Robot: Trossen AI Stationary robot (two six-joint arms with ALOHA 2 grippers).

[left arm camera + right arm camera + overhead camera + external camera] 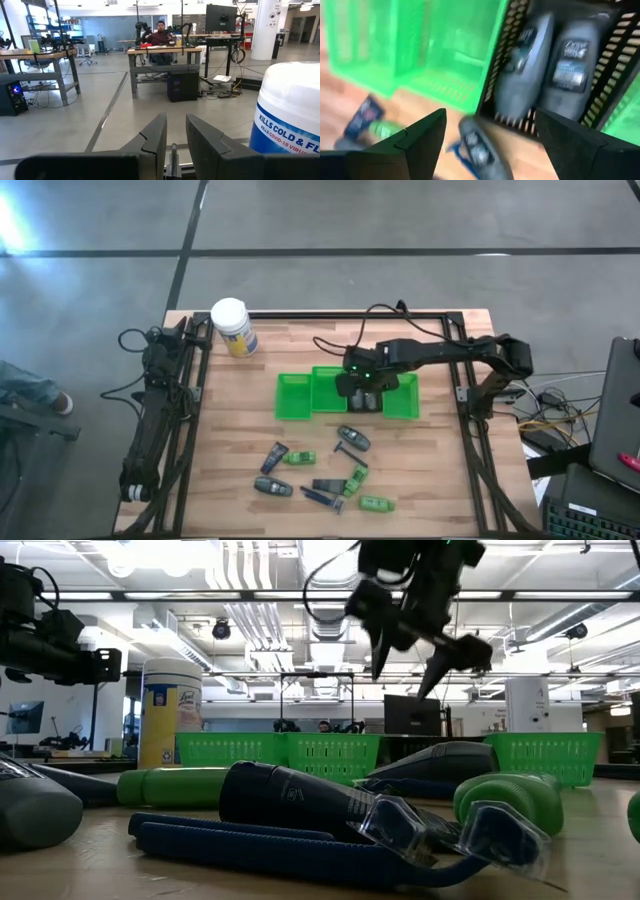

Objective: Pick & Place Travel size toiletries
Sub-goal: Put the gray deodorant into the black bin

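**A:** What could go wrong from here?

**B:** The right gripper (362, 388) hangs over the row of green bins (293, 397) near the middle of the desk (440, 470), fingers spread wide with nothing between them. Directly below, two grey bottles (547, 65) lie side by side in a dark-walled bin. As I judge it, lifting away carelessly could snag a finger on the bin wall and drag the whole row.

**A:** What do the bins hold?

**B:** From overhead, only the bin under the gripper shows dark contents. The bin at the left end looks empty. So does the one next to it; the one at the right end is partly hidden by the arm.

**A:** Where are the remaining toiletries?

**B:** Scattered toward the desk's front edge: grey tubes (353, 438), small green bottles (376, 503) and thin dark sticks (321, 499), several touching. Crowding could make the next grab nudge a neighbour.

**A:** And the other arm?

**B:** The left gripper (172, 145) waits along the left edge, fingers nearly closed, holding nothing, beside a white canister (233, 326).
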